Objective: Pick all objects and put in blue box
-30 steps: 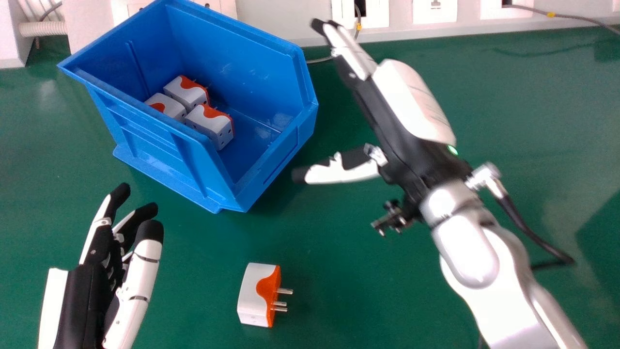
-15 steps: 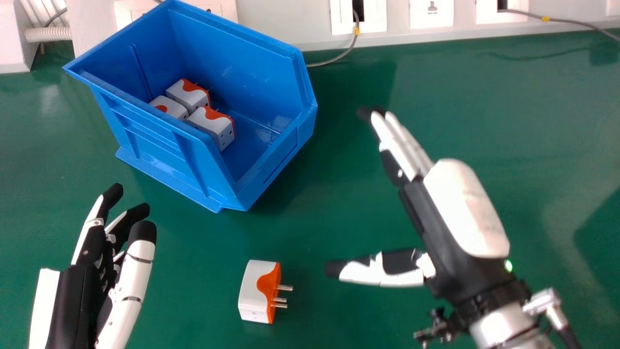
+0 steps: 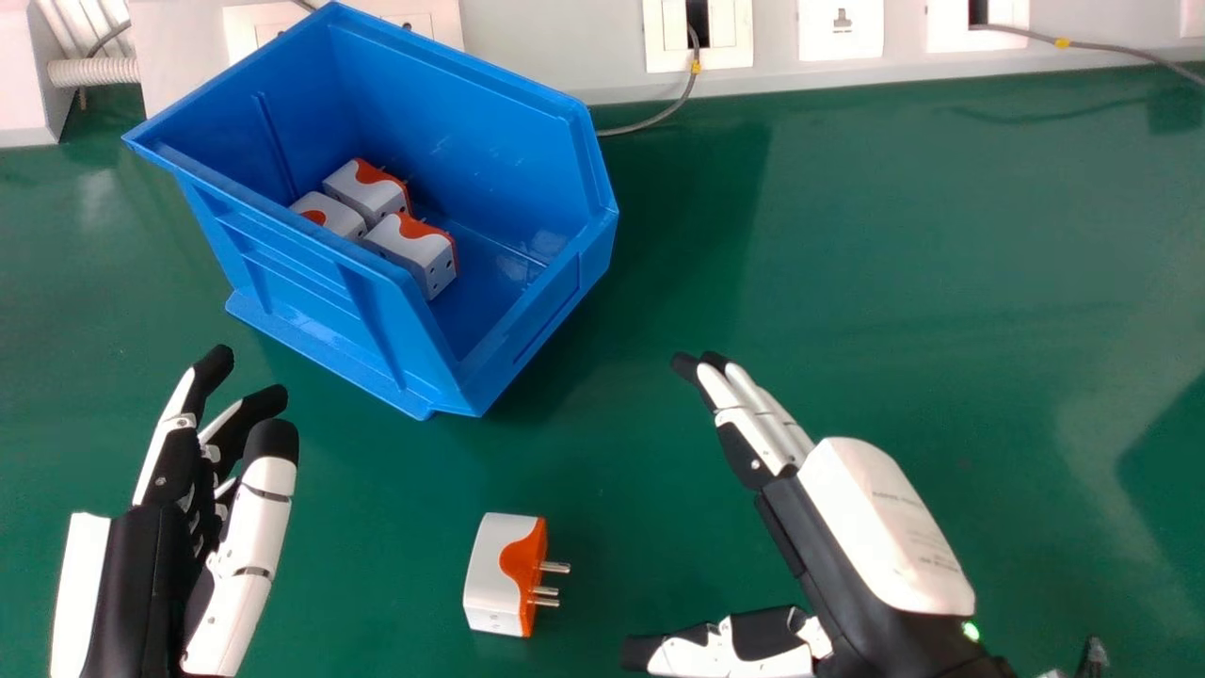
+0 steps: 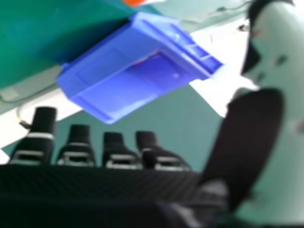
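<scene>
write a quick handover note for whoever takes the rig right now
Right hand: open and holding nothing, over the table to the right of the loose plug adapter.
Left hand: holding nothing, at the left of the head view.
Blue box: at the far side of the table, ahead of the loose adapter.
Done: three white and orange adapters lie inside the box.
Left: the loose adapter, lying between the hands with its pins towards the right hand, still has to go in.

Head view downward; blue box (image 3: 306,273) in both
</scene>
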Motion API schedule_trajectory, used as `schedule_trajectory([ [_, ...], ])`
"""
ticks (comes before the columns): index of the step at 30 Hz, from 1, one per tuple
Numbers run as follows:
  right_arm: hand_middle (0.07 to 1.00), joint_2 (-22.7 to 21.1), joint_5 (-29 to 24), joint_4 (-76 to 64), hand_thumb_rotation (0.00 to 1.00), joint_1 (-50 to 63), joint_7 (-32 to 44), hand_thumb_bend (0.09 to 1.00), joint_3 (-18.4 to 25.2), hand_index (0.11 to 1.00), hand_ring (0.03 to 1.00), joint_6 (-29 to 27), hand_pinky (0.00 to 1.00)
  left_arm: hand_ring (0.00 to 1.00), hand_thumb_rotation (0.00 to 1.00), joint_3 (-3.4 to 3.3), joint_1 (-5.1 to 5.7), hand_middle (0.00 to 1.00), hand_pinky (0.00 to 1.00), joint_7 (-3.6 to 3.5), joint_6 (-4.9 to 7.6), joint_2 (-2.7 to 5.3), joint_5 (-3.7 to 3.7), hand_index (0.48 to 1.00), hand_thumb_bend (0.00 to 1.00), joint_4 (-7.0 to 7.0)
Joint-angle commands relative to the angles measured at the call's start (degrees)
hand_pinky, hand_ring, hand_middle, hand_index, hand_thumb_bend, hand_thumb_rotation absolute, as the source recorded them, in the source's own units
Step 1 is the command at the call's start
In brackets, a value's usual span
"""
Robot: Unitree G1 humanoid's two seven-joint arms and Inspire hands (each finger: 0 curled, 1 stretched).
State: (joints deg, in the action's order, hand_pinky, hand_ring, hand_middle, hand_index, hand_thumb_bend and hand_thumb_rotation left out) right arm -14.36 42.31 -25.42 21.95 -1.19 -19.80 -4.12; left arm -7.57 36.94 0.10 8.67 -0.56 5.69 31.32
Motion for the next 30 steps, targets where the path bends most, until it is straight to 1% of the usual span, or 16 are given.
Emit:
schedule_trajectory([
  [1, 0.966, 0.4, 0.93, -1.19, 0.27, 0.26, -0.26, 0.605, -0.42, 0.93, 0.947, 0.0, 0.83, 0.87, 0.81, -0.4, 0.31, 0.85, 0.81, 0.16, 0.63, -0.3, 0.13, 0.923, 0.45, 1.68],
  [5, 0.951, 0.8, 4.52, -1.88, 0.27, 0.21, 1.49, 0.609, -2.65, 0.914, 0.933, 1.72, 0.81, 0.87, 0.81, -0.69, 0.36, 0.85, 0.8, 0.02, 0.38, -0.45, -0.03, 0.922, 0.45, 2.02],
  [7, 0.947, 1.14, 5.01, -1.58, 0.28, -0.36, 2.52, 0.607, -3.59, 0.912, 0.931, 2.28, 0.8, 0.87, 0.81, -0.77, 0.36, 0.85, 0.8, -0.02, 0.29, -0.51, 0.05, 0.922, 0.45, 2.14],
  [13, 0.94, 1.94, 3.21, 1.7, 0.29, -3.22, 4.45, 0.598, -5.22, 0.91, 0.923, 1.79, 0.8, 0.87, 0.81, -0.94, 0.14, 0.85, 0.8, 0.0, 0.14, -0.58, 0.12, 0.922, 0.45, 2.14],
  [15, 0.938, 1.99, 2.58, 2.96, 0.29, -4.42, 5.05, 0.595, -5.71, 0.908, 0.92, 1.6, 0.8, 0.87, 0.81, -1.05, 0.03, 0.85, 0.8, -0.01, -0.13, -0.62, 0.04, 0.922, 0.45, 2.32],
  [19, 0.935, 2.14, 2.19, 4.88, 0.29, -6.28, 5.33, 0.595, -6.74, 0.9, 0.912, 1.56, 0.8, 0.87, 0.81, -0.82, 0.25, 0.85, 0.8, 0.11, -0.39, -0.47, 0.35, 0.922, 0.46, 2.9],
  [22, 0.934, 2.39, 2.42, 6.68, 0.28, -7.69, 4.94, 0.599, -7.58, 0.898, 0.909, 1.32, 0.8, 0.87, 0.81, -0.83, 0.3, 0.85, 0.8, 0.07, -0.64, -0.55, 0.48, 0.922, 0.46, 3.21],
  [27, 0.932, 2.58, 3.05, 8.48, 0.28, -9.95, 4.98, 0.602, -8.7, 0.893, 0.902, 1.6, 0.79, 0.87, 0.81, -1.16, 0.34, 0.84, 0.8, -0.05, -0.8, -0.72, 0.26, 0.921, 0.47, 3.37],
  [30, 0.931, 3.04, 2.98, 9.93, 0.28, -11.85, 5.47, 0.603, -9.22, 0.892, 0.9, 1.98, 0.79, 0.87, 0.81, -1.32, 0.17, 0.84, 0.8, -0.11, -1.03, -0.84, 0.12, 0.921, 0.47, 3.38],
])
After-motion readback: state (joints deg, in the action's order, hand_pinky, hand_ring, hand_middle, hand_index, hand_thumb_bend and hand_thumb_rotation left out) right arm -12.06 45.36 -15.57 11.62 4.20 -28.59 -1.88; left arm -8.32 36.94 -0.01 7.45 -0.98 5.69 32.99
